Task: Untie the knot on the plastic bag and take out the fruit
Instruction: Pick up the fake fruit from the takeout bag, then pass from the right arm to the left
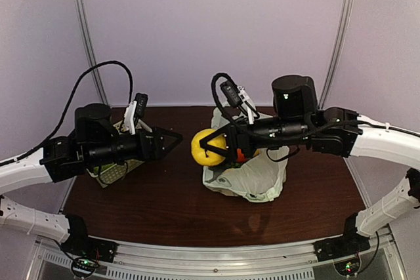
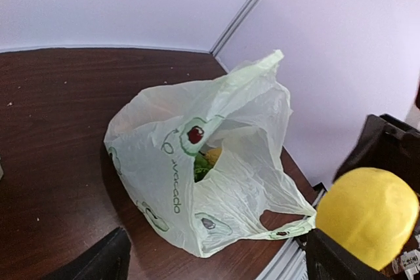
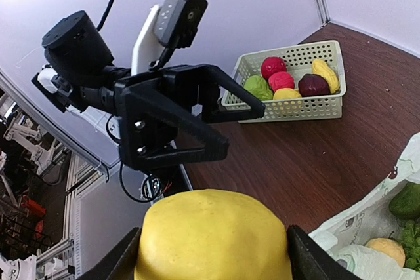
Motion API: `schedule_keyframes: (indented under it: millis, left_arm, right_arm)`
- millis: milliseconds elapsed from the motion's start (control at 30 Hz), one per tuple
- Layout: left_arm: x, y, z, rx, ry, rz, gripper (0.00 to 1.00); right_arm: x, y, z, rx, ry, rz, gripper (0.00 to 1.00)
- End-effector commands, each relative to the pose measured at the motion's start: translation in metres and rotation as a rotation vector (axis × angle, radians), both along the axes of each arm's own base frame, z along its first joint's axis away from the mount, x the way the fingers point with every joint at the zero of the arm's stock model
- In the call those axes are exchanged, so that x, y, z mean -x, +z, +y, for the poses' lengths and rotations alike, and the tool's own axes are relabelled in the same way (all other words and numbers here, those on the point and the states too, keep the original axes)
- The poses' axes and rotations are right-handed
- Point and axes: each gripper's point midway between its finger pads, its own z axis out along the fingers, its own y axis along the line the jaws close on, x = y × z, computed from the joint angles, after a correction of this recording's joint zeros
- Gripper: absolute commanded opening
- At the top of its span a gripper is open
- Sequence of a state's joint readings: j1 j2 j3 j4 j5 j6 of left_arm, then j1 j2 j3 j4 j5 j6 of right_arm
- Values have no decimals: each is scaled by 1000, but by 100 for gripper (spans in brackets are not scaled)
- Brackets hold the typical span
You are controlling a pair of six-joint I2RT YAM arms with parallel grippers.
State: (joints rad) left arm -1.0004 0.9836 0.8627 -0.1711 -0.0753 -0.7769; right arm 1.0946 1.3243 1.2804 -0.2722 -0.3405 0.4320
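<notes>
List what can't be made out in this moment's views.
- Basket: top view, mostly behind the left arm.
- Plastic bag contents: top view, mouth covered by right arm and yellow fruit; left wrist view shows only slivers of green and yellow.
- Yellow fruit's underside: right wrist view, cut off by the bottom edge.
- Knot: not discernible in any view.
</notes>
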Motion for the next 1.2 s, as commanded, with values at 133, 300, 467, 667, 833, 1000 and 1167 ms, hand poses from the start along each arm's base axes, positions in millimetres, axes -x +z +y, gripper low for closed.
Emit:
schedule_keyframes:
  millis: [133,300,467,667,833,1000,1167]
  left_arm:
    - [59,72,-18,219,-366,-224,97]
    - [76,77,-13,261,-436,-258,97]
    - [81,65,-29,237,-515,-212,97]
    - [79,65,-41,249,-546,-208,97]
    - [78,64,-47,271,-553,-199,93]
    - [79,70,-43,327,-546,-212,82]
    - [81,73,-43,345,-551,-214,79]
  right_arm:
    - [-15,20,31,-95,-22,32,67]
    - [-11,24,39,-120,21,48,67]
    - [6,43,43,-200,122,54,67]
    - [16,50,41,-224,169,56,68]
    - [22,52,38,-238,192,58,68]
    - [22,49,36,-231,187,60,68]
    - [22,47,35,-228,187,63,68]
